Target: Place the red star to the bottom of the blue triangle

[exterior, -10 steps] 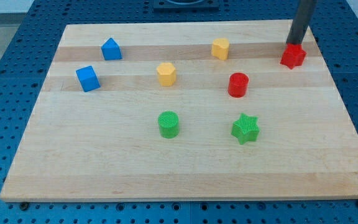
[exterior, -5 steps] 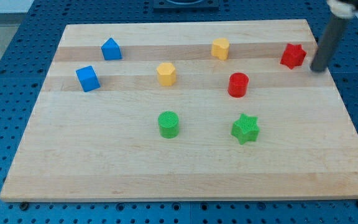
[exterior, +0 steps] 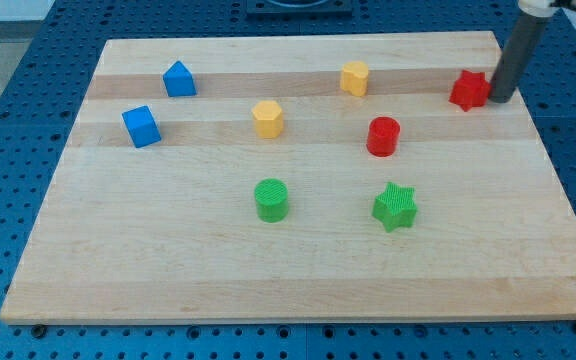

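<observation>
The red star (exterior: 469, 90) lies near the board's top right corner. My tip (exterior: 501, 98) stands right beside it on the view's right, touching or almost touching its edge. The blue triangle (exterior: 178, 78) lies far off at the view's upper left. The rod rises from the tip to the view's top right edge.
A blue cube (exterior: 141, 126) lies below left of the blue triangle. Two yellow blocks (exterior: 355, 77) (exterior: 267, 118), a red cylinder (exterior: 383, 136), a green cylinder (exterior: 271, 199) and a green star (exterior: 395, 206) lie between the star and the triangle. The board's right edge (exterior: 543, 150) is close to my tip.
My tip went from above the red star, round to its right side, then closed in leftward against it. The star has shifted very slightly left.
</observation>
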`<state>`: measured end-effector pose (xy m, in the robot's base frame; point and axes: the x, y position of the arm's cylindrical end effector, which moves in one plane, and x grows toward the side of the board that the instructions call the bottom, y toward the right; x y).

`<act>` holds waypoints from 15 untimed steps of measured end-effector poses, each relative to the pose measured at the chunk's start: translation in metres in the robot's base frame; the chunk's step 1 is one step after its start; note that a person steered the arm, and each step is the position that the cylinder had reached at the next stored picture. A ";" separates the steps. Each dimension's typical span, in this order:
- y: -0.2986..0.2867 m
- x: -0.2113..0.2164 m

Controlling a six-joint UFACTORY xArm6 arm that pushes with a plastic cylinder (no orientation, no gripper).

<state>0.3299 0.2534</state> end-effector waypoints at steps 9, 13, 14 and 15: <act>-0.168 -0.004; -0.237 -0.004; -0.257 -0.004; -0.275 -0.004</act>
<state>0.3263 -0.0212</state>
